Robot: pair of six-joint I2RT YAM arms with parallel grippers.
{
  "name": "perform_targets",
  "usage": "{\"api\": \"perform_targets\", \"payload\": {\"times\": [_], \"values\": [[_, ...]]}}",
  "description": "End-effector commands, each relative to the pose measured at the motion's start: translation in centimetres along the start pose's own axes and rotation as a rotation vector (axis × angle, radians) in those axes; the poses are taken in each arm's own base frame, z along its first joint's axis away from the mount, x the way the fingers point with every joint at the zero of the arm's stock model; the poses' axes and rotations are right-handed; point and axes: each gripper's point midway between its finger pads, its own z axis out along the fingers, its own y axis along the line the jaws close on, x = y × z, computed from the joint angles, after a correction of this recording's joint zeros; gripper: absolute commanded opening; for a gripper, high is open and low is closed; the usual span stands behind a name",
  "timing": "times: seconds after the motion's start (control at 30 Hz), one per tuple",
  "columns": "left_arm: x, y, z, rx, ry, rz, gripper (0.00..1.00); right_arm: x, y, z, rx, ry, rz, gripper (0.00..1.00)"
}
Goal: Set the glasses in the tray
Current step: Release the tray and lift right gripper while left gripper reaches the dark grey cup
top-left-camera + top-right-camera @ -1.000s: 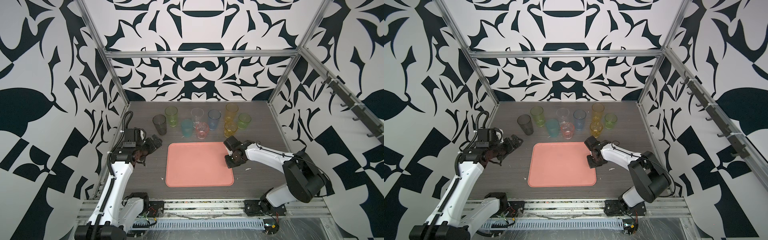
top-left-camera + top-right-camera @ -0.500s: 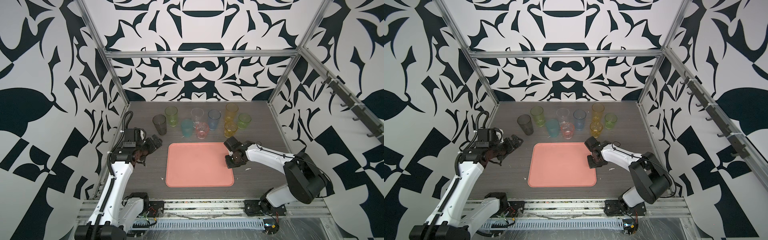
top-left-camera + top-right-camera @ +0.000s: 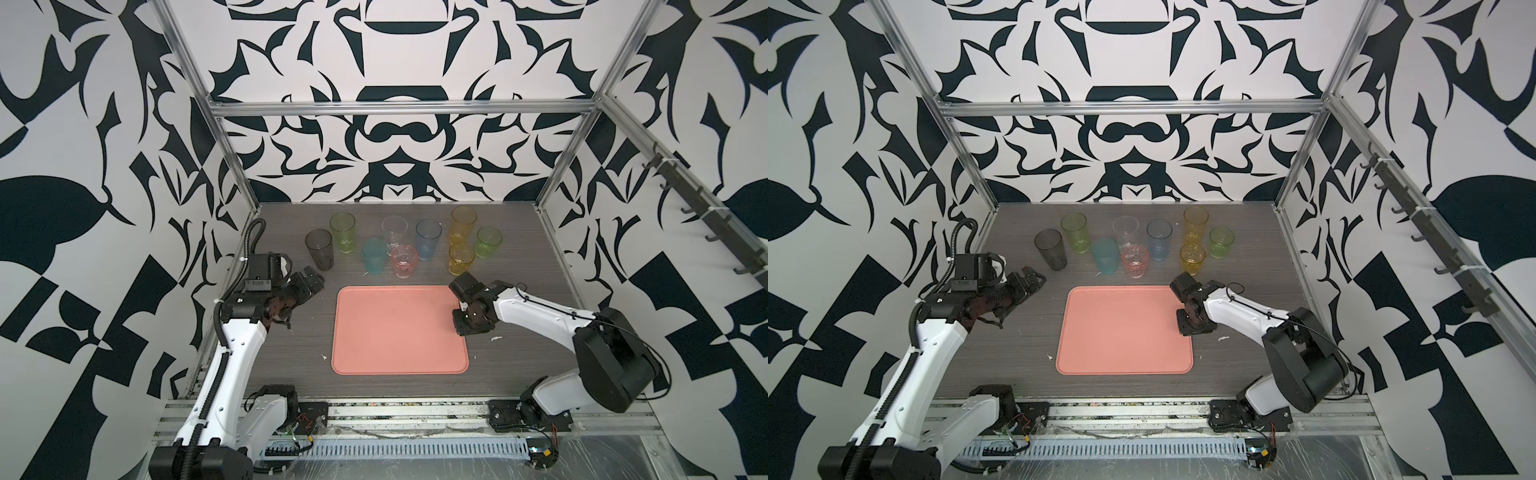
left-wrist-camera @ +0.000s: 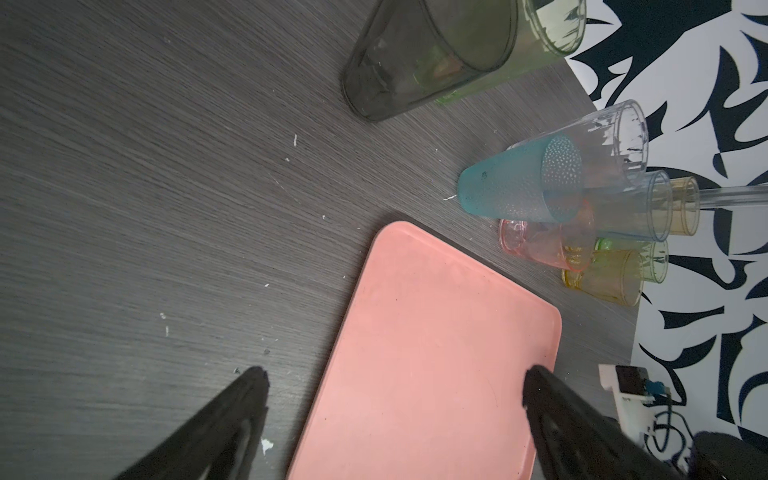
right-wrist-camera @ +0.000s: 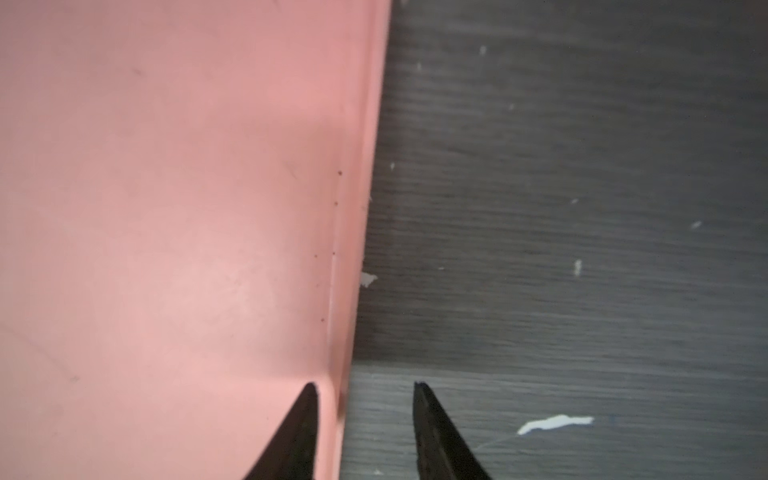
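Observation:
The salmon-pink tray lies flat mid-table with nothing in it. Several glasses stand behind it: smoky grey, tall green, teal, clear, pink, blue, tall amber, short amber and short green. My left gripper hovers wide open and empty left of the tray, near the grey glass. My right gripper points down at the tray's right rim, jaws apart, one on each side of it.
Patterned walls and aluminium posts box in the dark wood-grain table. White flecks lie right of the tray. A rail with hooks runs along the right wall.
The right gripper's jaws have come apart at the tray's right rim. Both arms, the tray and the glasses stay where they were.

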Motion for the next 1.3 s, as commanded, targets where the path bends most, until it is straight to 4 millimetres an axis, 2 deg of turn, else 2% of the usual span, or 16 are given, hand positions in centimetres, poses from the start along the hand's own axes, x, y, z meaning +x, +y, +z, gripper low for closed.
{"api": "perform_targets", "payload": {"times": [0.0, 0.27, 0.43, 0.53, 0.67, 0.9, 0.93, 0.97, 1.07, 1.13, 1.27], "values": [[-1.0, -0.3, -0.7, -0.027, -0.017, 0.004, 0.99, -1.9, 0.2, -3.0, -0.023, -0.099, -0.001, 0.47], [-3.7, -0.9, -0.7, -0.085, -0.046, 0.002, 0.99, -3.5, 0.6, -6.6, -0.102, -0.283, -0.021, 0.50], [-5.8, -1.2, -0.8, -0.126, -0.085, -0.012, 0.99, -3.8, 1.1, -8.7, -0.174, -0.389, -0.051, 0.52], [-6.9, -1.2, -0.9, -0.156, -0.110, -0.010, 0.99, -3.6, 1.1, -9.6, -0.196, -0.436, -0.072, 0.56], [-8.4, 0.0, -1.0, -0.238, -0.176, -0.041, 0.99, -3.3, 0.1, -9.8, -0.164, -0.483, -0.082, 0.64], [-9.8, -0.8, 0.2, -0.218, -0.191, -0.040, 0.99, -2.7, -0.7, -8.4, -0.142, -0.508, -0.061, 0.75], [-9.6, -0.2, 1.5, -0.246, -0.153, -0.046, 0.99, -2.6, -0.8, -8.2, -0.140, -0.508, -0.052, 0.79], [-9.7, -0.2, 1.7, -0.255, -0.140, -0.046, 1.00, -2.7, -0.8, -8.1, -0.140, -0.508, -0.048, 0.84], [-9.5, -0.4, 2.9, -0.258, -0.086, -0.033, 0.99, -2.8, -0.8, -8.0, -0.140, -0.515, -0.045, 0.90], [-9.5, -0.4, 3.6, -0.261, -0.064, -0.030, 0.99, -2.9, -0.7, -7.9, -0.142, -0.517, -0.046, 1.00], [-9.8, -0.5, 4.6, -0.264, -0.033, -0.023, 1.00, -2.9, -0.9, -7.9, -0.133, -0.521, -0.043, 1.00]]}}
